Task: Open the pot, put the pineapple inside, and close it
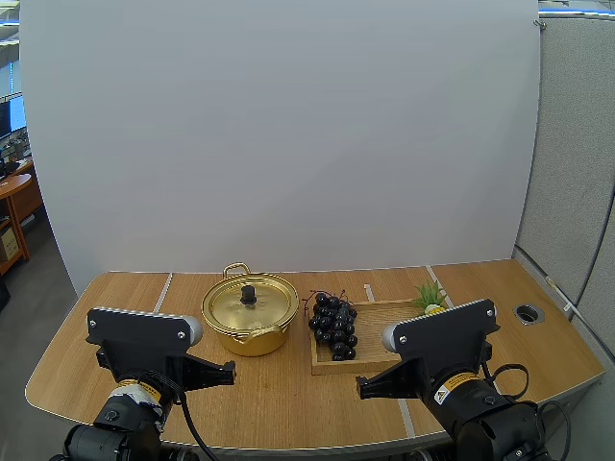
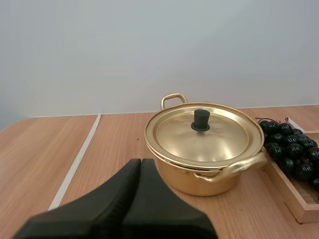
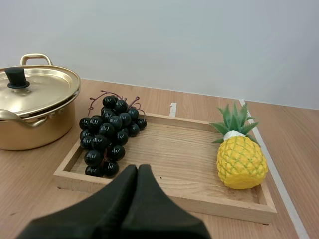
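One lidded gold pot (image 2: 199, 174) at centre of desk (image 1: 125, 298) beside wooden tray (image 3: 174, 199) holding grapes (image 3: 107, 132) and pineapple (image 3: 241, 162); left hand (image 2: 141, 162), right hand (image 3: 137, 168) clenched, empty.

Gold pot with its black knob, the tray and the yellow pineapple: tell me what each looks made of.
Gold round pot: looks like thin polished metal, brass-toned; its lid shows soft reflections. Black lid knob: matt, probably plastic. Shallow rectangular tray: pale wood, grain lines visible. Small yellow pineapple: likely moulded plastic, given its uniform colour and slight sheen, though not certain.
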